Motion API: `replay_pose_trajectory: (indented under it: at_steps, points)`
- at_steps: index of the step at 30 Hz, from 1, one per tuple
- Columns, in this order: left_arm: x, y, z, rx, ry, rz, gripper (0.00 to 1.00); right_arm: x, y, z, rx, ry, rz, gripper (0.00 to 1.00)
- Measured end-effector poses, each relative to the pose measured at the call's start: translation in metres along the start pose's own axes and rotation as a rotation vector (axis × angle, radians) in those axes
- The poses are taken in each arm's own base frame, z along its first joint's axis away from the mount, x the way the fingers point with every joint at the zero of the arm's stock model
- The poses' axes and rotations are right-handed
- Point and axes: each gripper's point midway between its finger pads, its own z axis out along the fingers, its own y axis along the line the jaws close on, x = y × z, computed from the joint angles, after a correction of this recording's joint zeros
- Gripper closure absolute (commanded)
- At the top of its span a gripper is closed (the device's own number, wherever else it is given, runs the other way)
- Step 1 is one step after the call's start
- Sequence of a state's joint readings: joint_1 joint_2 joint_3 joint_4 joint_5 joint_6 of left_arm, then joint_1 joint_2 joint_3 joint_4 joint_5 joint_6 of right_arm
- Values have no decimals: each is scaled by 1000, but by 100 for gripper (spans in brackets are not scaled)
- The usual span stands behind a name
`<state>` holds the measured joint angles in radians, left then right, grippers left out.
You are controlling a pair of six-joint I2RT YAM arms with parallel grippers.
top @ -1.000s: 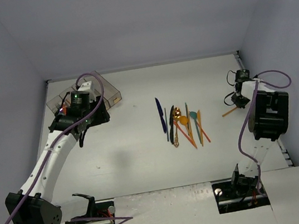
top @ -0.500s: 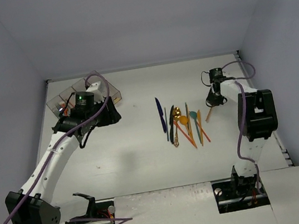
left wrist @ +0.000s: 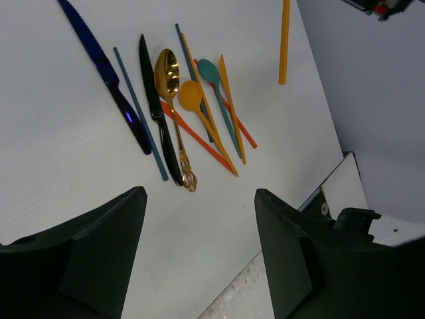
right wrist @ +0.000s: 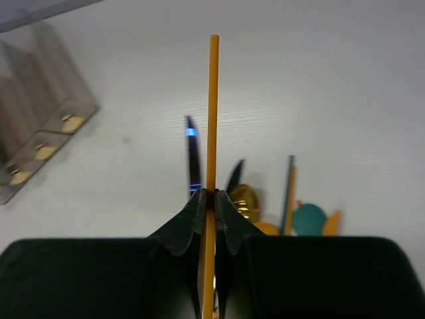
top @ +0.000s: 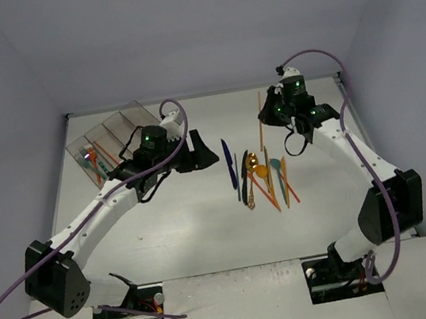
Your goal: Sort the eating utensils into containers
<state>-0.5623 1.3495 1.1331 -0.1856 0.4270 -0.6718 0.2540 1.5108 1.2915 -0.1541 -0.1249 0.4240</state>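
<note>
The eating utensils (top: 260, 176) lie in a loose pile at mid-table: a dark blue knife (left wrist: 106, 73), a black knife (left wrist: 156, 113), a gold spoon (left wrist: 167, 73), an orange spoon (left wrist: 192, 96), a teal spoon (left wrist: 209, 70) and several slim orange and blue pieces. My right gripper (top: 265, 119) is shut on a slim orange stick-like utensil (right wrist: 212, 100), held above the table just behind the pile. My left gripper (top: 211, 157) is open and empty, left of the pile, with its jaws wide apart (left wrist: 199, 252). The containers (top: 109, 135) stand at the back left and hold an orange fork (top: 92, 157).
The containers also show at the left edge of the right wrist view (right wrist: 36, 133), with tan labels on their ends. Grey walls close the table at the back and sides. Both arm bases sit at the near edge.
My left gripper swung right from over the containers to beside the pile. My right gripper carried the orange stick from the right edge leftward and back, to behind the pile.
</note>
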Motion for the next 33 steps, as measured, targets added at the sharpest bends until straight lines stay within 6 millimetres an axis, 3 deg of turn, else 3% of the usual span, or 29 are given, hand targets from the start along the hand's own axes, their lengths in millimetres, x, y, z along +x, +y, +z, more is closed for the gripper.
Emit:
replay_pose_trajectory:
  at_steps: [3,7,11,17,20,23,26,29,31,33]
  points:
    - [3,-8,14,26,13,-10,32,3,51,-21,-155,-34,-13,100]
    - [3,-22,28,67,17,-9,32,16,90,-40,-283,-35,-10,100]
    - [-3,-36,35,106,2,0,32,24,113,-48,-355,-28,3,100]
    - [-6,-50,40,142,-11,14,37,29,129,-54,-408,-26,25,100]
    - [-5,-51,47,142,-3,13,62,32,133,-55,-426,-22,39,100]
    - [0,-47,53,127,12,1,95,33,136,-55,-439,-22,44,100]
    - [0,-44,55,114,10,-6,100,33,138,-55,-447,-26,46,99]
    - [0,-44,56,109,4,-5,100,33,139,-55,-448,-28,48,81]
    - [-1,-43,56,102,-1,-5,100,33,139,-55,-450,-29,47,59]
    - [-2,-42,57,95,-5,-5,100,33,140,-54,-452,-31,44,46]
